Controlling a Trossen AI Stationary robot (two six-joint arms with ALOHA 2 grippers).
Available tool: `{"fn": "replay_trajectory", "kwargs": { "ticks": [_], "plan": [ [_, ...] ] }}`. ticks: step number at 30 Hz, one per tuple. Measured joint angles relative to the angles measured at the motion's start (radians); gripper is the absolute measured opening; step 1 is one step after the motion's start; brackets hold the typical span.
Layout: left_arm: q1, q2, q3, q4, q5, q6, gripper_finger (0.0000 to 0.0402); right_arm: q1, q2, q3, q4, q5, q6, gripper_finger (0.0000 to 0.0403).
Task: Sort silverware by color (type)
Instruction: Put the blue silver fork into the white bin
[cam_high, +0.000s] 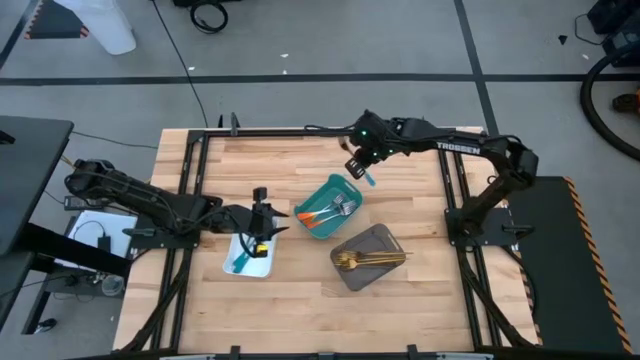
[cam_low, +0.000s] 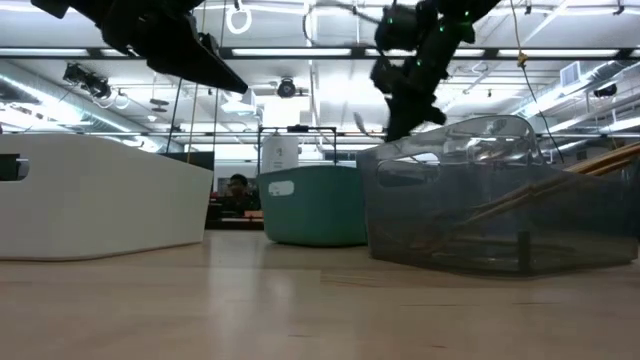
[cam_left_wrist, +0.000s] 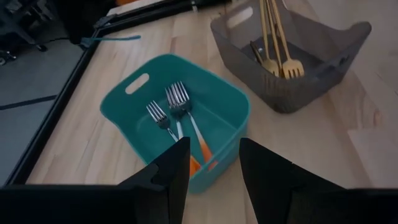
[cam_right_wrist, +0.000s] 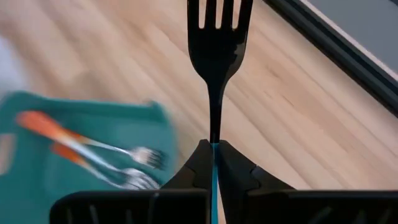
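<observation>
My right gripper (cam_high: 357, 165) hangs above the table just beyond the teal tray's far corner, shut on a fork with a teal-blue handle (cam_right_wrist: 219, 37). The teal tray (cam_high: 345, 190) holds orange-handled forks (cam_left_wrist: 180, 118). Gold forks (cam_high: 372, 260) lie in the grey tray (cam_high: 352, 278), their handles leaning on its rim. A white tray (cam_high: 264, 264) holds teal-blue-handled silverware (cam_high: 240, 258). My left gripper (cam_left_wrist: 214, 149) hovers open above the white tray, pointing at the teal tray, with nothing between its fingers. My right gripper pinches the fork between its two fingers at the upper end of the teal-blue handle (cam_right_wrist: 214, 158), just below the neck. The fork runs across the fingers, its tines sticking out to one side and its handle to the other. The fingers slant downward, and the fork is lifted clear of table and trays.
The three trays sit close together in the middle of the wooden table; bare wood (cam_high: 400, 180) lies around them. Black frame rails (cam_high: 455, 200) run along the table's sides. In the low view a person (cam_low: 238, 190) sits far behind the table.
</observation>
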Motion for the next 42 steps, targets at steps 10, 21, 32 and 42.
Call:
{"fn": "replay_trajectory", "kwargs": {
  "ticks": [10,21,32,42],
  "plan": [
    [0.018,0.0,0.0,0.037,-0.002,-0.057,0.0148,0.146,0.016,-0.006,0.317,-0.07,-0.092,0.0015],
    [0.018,0.0,0.0,0.054,-0.001,-0.102,0.0148,0.257,0.071,-0.014,0.548,-0.067,-0.163,0.0015],
    [0.017,0.0,0.0,0.076,0.0,-0.103,0.0148,0.332,0.123,-0.014,0.674,-0.062,-0.174,0.0016],
    [0.016,0.0,0.0,0.077,0.0,-0.13,0.0148,0.392,0.153,-0.013,0.75,-0.04,-0.197,0.0016]
  ]
}}
